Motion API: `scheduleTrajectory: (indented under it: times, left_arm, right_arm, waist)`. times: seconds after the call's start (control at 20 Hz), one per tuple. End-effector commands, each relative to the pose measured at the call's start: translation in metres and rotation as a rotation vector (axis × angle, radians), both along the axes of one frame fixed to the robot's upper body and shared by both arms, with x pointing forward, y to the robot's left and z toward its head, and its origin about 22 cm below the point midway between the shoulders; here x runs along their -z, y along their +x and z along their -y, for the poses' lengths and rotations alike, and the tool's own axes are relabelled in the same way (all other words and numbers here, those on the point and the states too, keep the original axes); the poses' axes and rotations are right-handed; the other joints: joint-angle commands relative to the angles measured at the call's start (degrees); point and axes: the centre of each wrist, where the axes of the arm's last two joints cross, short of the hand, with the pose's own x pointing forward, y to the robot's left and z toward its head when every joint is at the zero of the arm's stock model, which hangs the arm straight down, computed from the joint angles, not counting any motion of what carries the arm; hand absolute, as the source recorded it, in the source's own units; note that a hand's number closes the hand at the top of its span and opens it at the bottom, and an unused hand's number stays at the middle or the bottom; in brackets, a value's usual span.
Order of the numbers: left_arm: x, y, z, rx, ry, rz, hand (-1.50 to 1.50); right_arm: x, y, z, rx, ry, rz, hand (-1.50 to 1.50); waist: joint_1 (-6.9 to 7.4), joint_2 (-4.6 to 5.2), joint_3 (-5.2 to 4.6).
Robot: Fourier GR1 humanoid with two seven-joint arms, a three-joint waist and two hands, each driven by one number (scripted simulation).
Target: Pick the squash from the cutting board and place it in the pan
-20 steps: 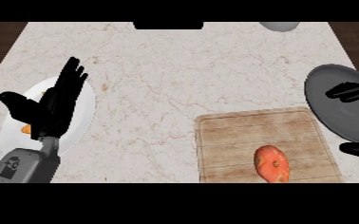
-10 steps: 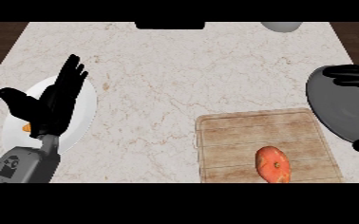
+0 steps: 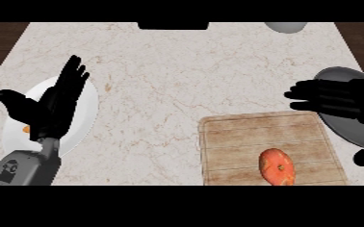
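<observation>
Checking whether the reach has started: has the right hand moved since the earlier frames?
Yes. The right hand has come inward from the view's right edge, leftward across the pan, and now hangs beyond the cutting board's far right corner. The squash lies untouched.

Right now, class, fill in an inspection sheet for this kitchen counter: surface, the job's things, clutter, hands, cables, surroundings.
Surface: pale marbled counter, no spills seen.
Job's things: orange squash lies on the wooden cutting board, toward its near right; dark pan at the counter's right edge, partly hidden.
Clutter: white plate at left with a small orange bit on it; grey bowl at the far edge; a black object at the far edge.
Hands: left hand open over the plate, fingers up; right hand over the pan, fingers pointing left, holding nothing.
Cables: nothing seen.
Surroundings: dark wood floor beyond the counter.
</observation>
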Motion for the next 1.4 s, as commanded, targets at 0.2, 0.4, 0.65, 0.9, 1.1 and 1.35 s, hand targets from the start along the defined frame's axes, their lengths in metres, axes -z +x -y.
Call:
scheduleTrajectory:
  times: [0.2,0.4,0.65,0.9,1.1,1.35]
  left_arm:
    - [0.005,0.001,0.001,-0.014,-0.016,0.004,0.00]
    - [0.008,-0.006,-0.011,-0.011,0.011,-0.018,0.00]
    - [0.006,0.003,-0.009,-0.019,-0.007,0.007,0.00]
    - [-0.003,0.010,0.007,-0.022,0.005,0.005,0.00]
    - [-0.019,-0.006,-0.006,-0.037,-0.005,-0.009,0.00]
    - [-0.003,0.001,-0.002,-0.007,0.000,0.002,0.00]
  right_arm:
    - [0.016,-0.021,-0.028,-0.089,-0.327,-0.038,-1.50]
    - [0.001,-0.041,-0.031,-0.107,-0.345,0.006,-1.50]
    - [0.021,-0.054,-0.032,-0.084,-0.421,0.168,-1.50]
    - [0.018,-0.069,-0.047,-0.072,-0.409,0.182,-1.50]
    - [0.039,-0.086,-0.049,-0.096,-0.365,0.170,-1.50]
    - [0.052,-0.077,-0.074,-0.037,-0.445,0.178,-1.50]
  waist:
    - [-0.75,0.05,0.03]
    - [-1.16,-0.13,0.03]
    - [-1.31,-0.05,0.05]
    - [-1.16,-0.01,0.05]
    - [-1.09,-0.08,0.07]
    - [-0.61,0.06,0.04]
